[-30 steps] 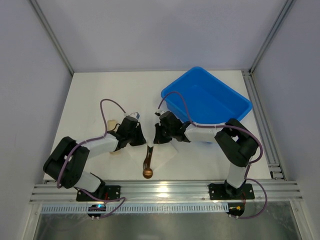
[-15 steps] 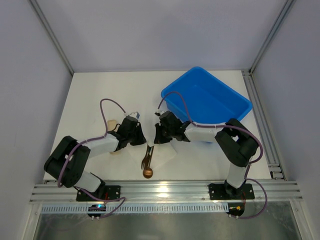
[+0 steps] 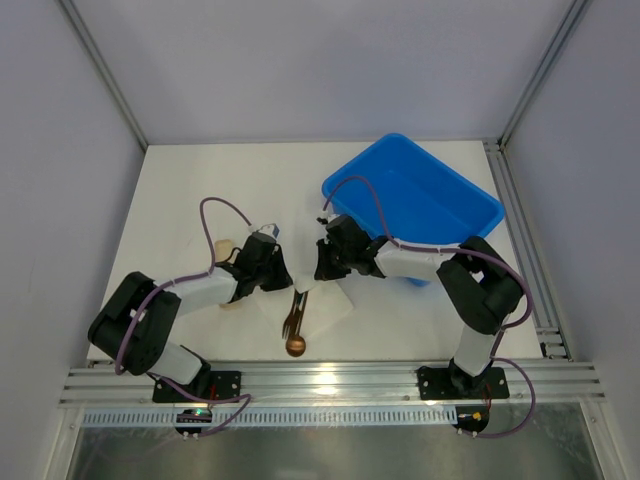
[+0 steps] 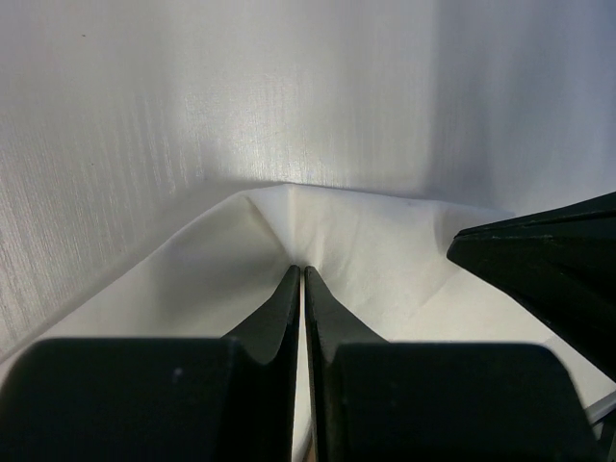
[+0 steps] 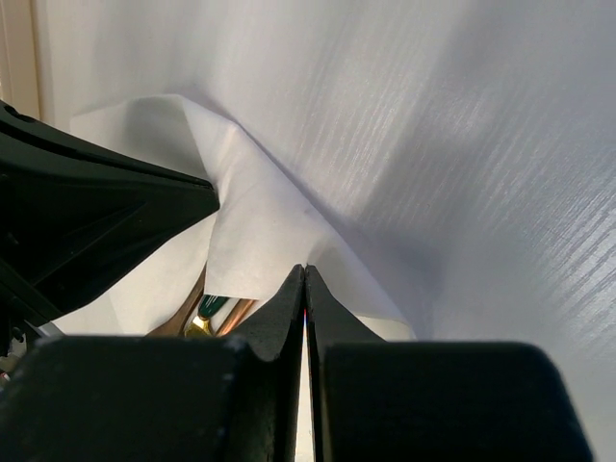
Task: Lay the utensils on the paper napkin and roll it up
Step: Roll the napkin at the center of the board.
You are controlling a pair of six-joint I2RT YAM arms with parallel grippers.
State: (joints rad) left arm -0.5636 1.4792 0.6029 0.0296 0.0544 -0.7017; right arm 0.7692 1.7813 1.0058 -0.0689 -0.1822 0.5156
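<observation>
The left claw (image 4: 299,272) is closed tightly on the far-left part of the paper napkin (image 4: 371,236), where a crease is raised at the tips. The right claw (image 5: 305,269) is likewise pinched shut on the napkin's far-right edge, which is lifted into a fold. The fork (image 3: 291,322) and spoon (image 3: 296,346) are laid on the napkin, with the spoon's bowl at its near edge. A tan cylinder (image 3: 227,247) is seen left of the napkin and a blue bin (image 3: 415,200) to its far right, on the white surface (image 3: 200,190).
</observation>
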